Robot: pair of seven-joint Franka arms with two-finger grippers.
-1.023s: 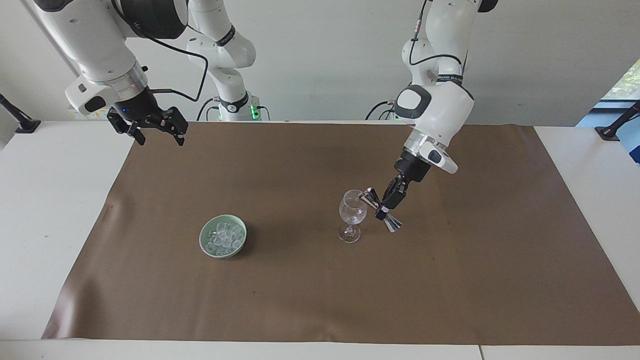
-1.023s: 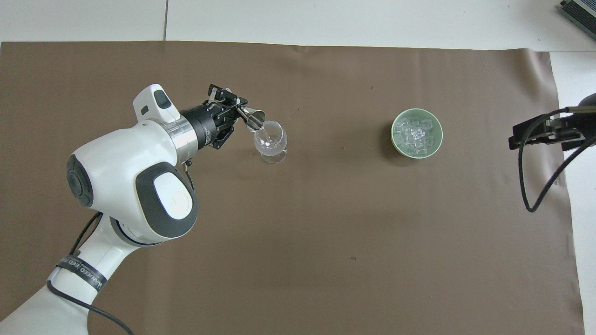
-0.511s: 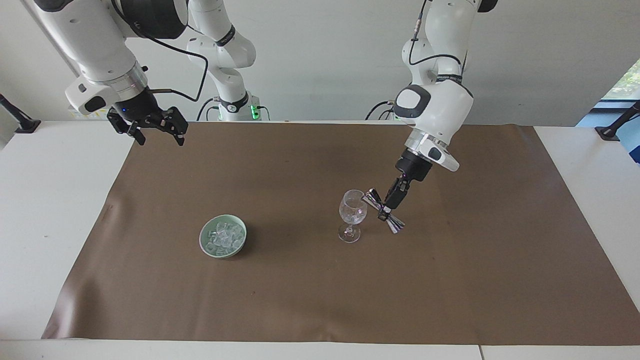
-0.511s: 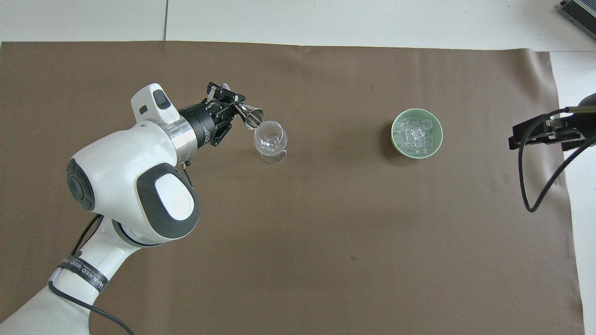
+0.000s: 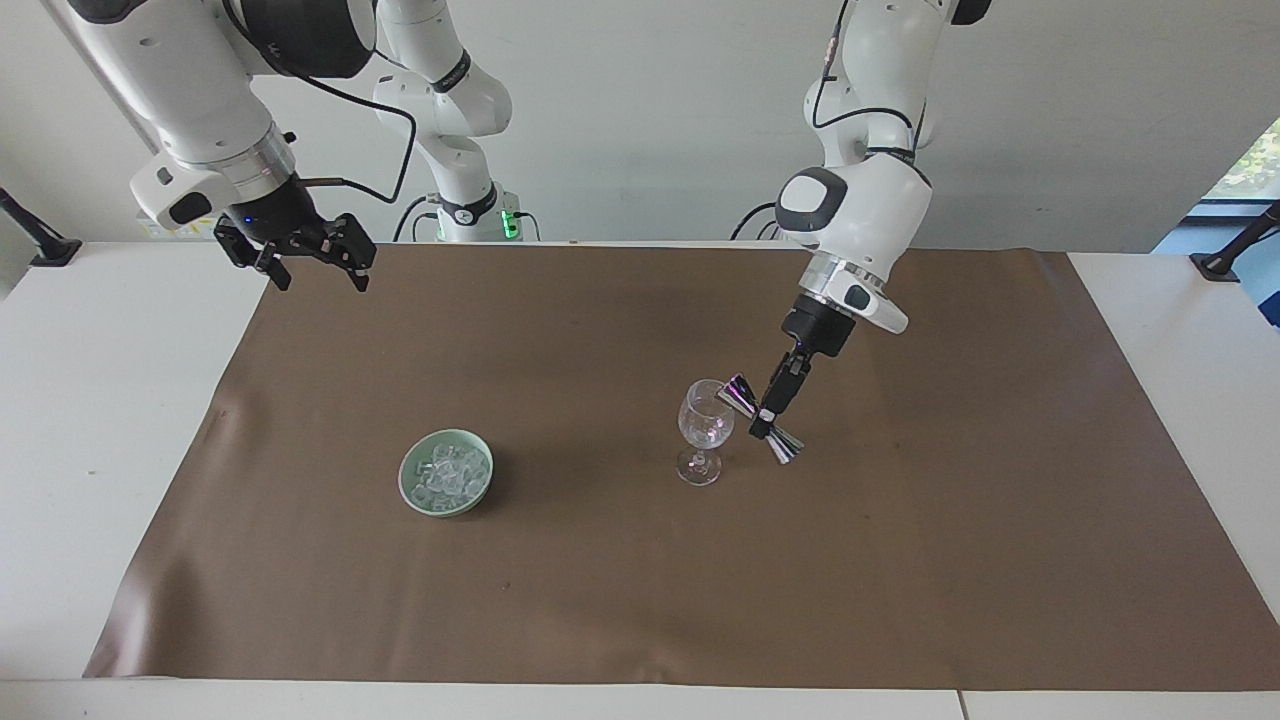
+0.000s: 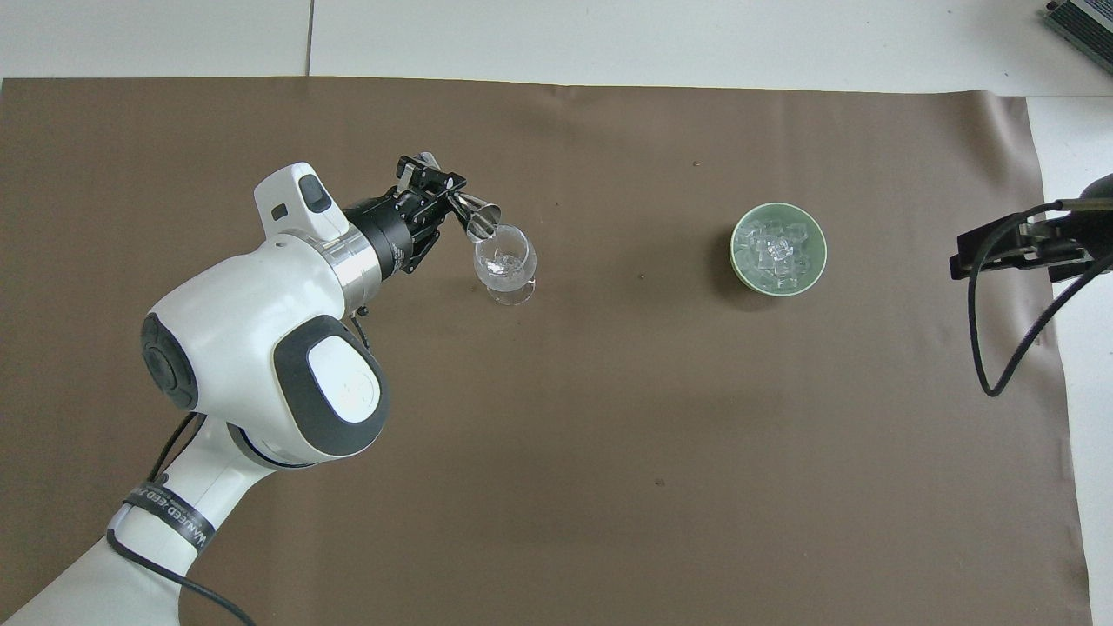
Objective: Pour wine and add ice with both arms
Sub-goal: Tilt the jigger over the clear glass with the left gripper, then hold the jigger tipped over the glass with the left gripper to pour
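A clear wine glass (image 5: 704,425) (image 6: 504,261) stands upright on the brown mat near the middle. My left gripper (image 5: 768,418) (image 6: 443,196) is shut on the waist of a steel double-cone jigger (image 5: 738,392) (image 6: 478,217). The jigger is tilted, with its mouth at the glass's rim on the side toward the left arm. No wine can be made out; the glass looks colourless. The ice (image 5: 447,470) (image 6: 776,248) lies heaped in a pale green bowl (image 5: 408,480) (image 6: 737,252) toward the right arm's end. My right gripper (image 5: 322,283) (image 6: 974,252) waits open and empty, high over the mat's edge.
The brown mat (image 5: 640,580) covers most of the white table (image 5: 100,450). Black clamp mounts (image 5: 40,245) stand at the table's corners by the robots. A cable (image 6: 983,348) loops down from the right arm's wrist.
The left arm's wrist and elbow have shifted slightly and turned, so the gripper hangs steeper. The jigger stays tilted at the glass's rim. The right arm has not moved.
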